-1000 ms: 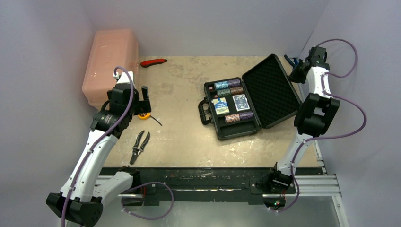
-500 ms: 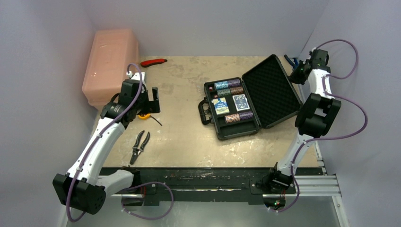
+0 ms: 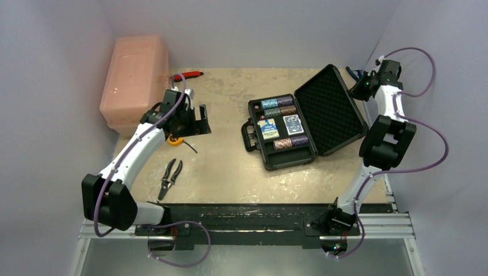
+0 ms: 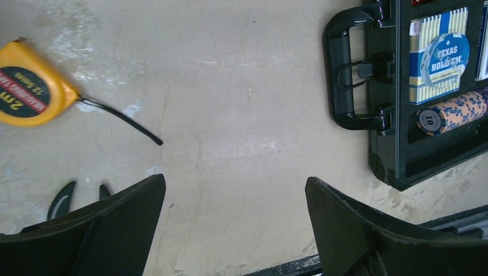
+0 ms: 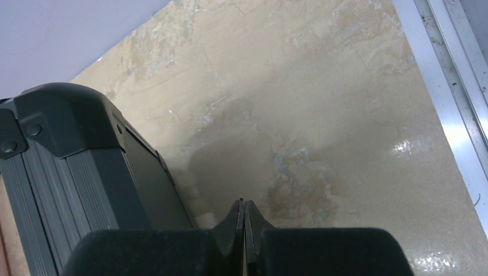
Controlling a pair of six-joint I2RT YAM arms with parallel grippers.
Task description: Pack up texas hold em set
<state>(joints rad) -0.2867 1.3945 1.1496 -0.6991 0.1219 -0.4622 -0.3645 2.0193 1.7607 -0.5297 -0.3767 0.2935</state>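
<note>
Half briefcase (image 4: 403, 167) cropped, left pincer (image 4: 235, 184) apart, right pincer (image 5: 243, 204) together, dice (image 3: 263, 118) perhaps specks

the black hard plastic briefcase (image 3: 289, 158) has dimpled black foam in its lid. inside it, a rectangular card deck (image 4: 437, 54) is banded blue and cream with a blue badge; the chip row (image 4: 454, 112) beside it is orange with dark blue marks. left of the briefcase, a round yellow tape measure (image 4: 29, 92) bears a black label, and a translucent plastic bin (image 3: 135, 75) is pale pink. the surface (image 3: 230, 167) is mottled beige.
</note>
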